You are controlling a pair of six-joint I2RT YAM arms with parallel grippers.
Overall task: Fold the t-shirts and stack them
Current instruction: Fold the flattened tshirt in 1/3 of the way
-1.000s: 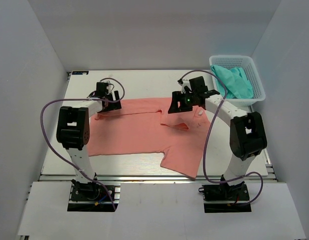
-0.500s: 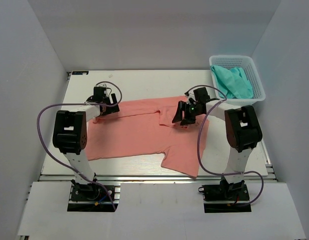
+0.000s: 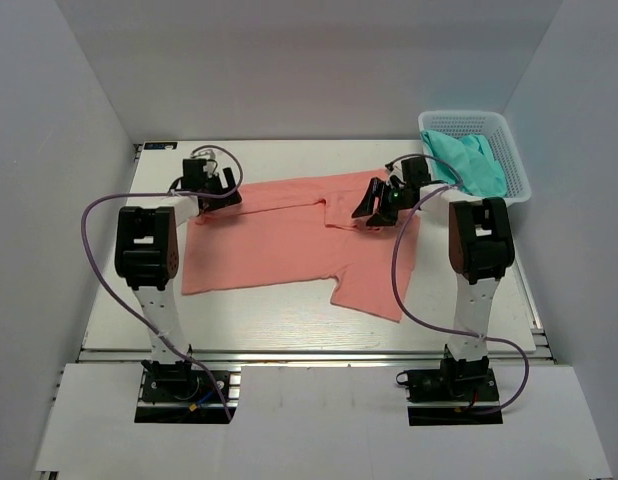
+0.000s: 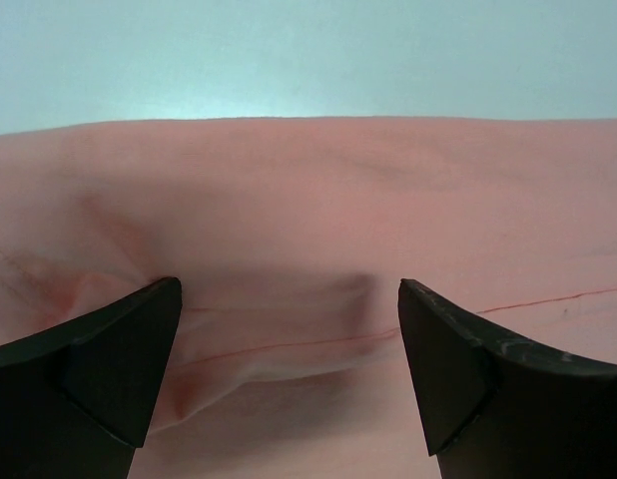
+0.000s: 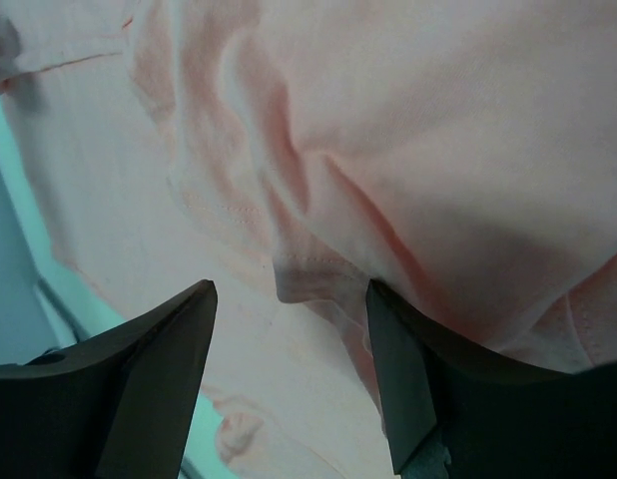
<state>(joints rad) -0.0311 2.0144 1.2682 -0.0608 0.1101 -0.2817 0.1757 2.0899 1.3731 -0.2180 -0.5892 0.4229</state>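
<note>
A salmon-pink t-shirt (image 3: 279, 245) lies spread across the middle of the table, one sleeve toward the near right. My left gripper (image 3: 221, 192) is low over its far left edge. In the left wrist view that gripper (image 4: 289, 289) stands wide open astride a soft fold of the pink cloth (image 4: 308, 200). My right gripper (image 3: 374, 208) is down on the shirt's far right part, near the collar. Its wrist view shows it (image 5: 291, 289) open, with a raised hem fold of the pink cloth (image 5: 438, 150) between the fingers, touching the right one. A teal-green t-shirt (image 3: 467, 160) lies bunched in the basket.
A white lattice basket (image 3: 517, 160) stands at the far right corner of the table. Bare white table (image 3: 289, 160) shows behind the shirt, and a strip of it shows in front. White walls close in the left, right and back.
Both grippers have moved toward the far side of the table. The pink t-shirt has slid with them, away from the near edge. Both pairs of jaws stayed apart.
</note>
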